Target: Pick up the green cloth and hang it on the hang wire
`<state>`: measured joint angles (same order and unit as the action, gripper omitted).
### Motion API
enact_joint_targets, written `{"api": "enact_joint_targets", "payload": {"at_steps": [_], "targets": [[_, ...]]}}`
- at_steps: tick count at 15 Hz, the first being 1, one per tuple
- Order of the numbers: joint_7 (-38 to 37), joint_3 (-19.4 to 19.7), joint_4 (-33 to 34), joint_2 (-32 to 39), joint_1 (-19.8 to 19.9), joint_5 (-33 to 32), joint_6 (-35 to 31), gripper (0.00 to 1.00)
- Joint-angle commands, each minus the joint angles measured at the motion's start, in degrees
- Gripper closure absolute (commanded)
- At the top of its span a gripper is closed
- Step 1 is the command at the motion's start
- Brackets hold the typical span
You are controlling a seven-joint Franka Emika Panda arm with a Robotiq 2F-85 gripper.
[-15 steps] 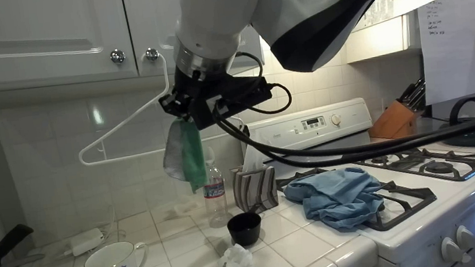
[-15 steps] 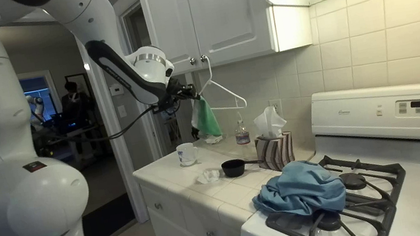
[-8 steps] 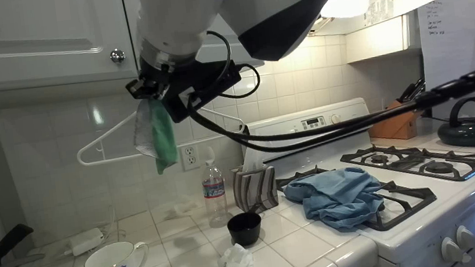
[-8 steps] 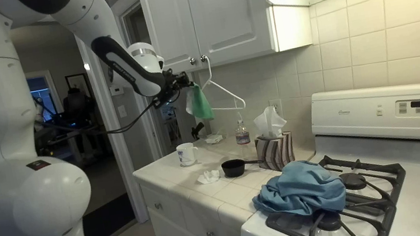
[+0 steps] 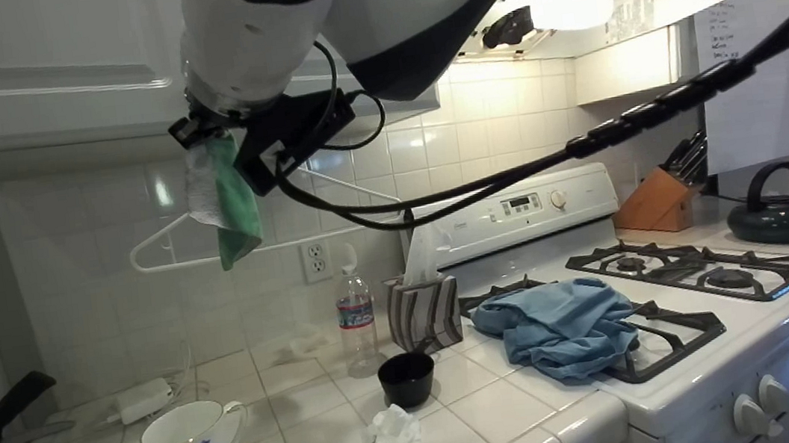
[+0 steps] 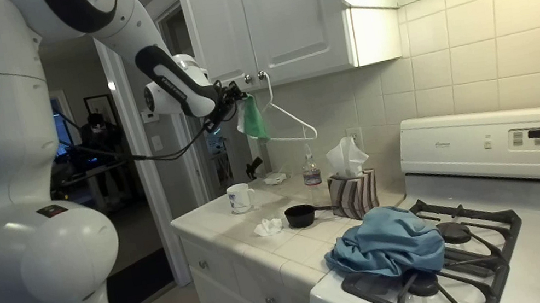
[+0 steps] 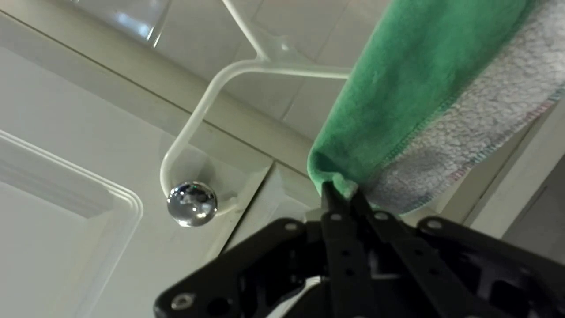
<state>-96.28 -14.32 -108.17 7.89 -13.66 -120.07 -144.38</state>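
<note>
Since my gripper (image 7: 346,195) has its jaws pinched on one end of the green cloth (image 7: 410,101), the rest hangs below, green and grey-white showing. White hanger (image 7: 198,110) hooked on cabinet knob (image 7: 192,204); cloth hides part of it, I can't tell if they touch.

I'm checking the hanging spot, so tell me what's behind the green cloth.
In the wrist view, the white hanger passes partly behind the green cloth, with tiled wall beyond; the stretch of hanger and wall it covers can't be seen.
</note>
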Motion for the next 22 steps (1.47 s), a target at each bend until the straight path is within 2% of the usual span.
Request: {"api": "enact_joint_targets", "payload": {"at_steps": [1, 6, 13, 22], "targets": [[-1.3, -0.7, 4.0, 3.2, -0.3, -3.8, 2.4, 0.99], [-2.5, -1.7, 0.9, 2.2, -0.7, 0.7, 5.5, 0.99], [-4.0, -3.3, -1.4, -0.9, -2.1, 0.7, 8.5, 0.99], [-3.8, -3.8, -6.5, -6.0, -3.5, 0.6, 17.2, 0.99]]}}
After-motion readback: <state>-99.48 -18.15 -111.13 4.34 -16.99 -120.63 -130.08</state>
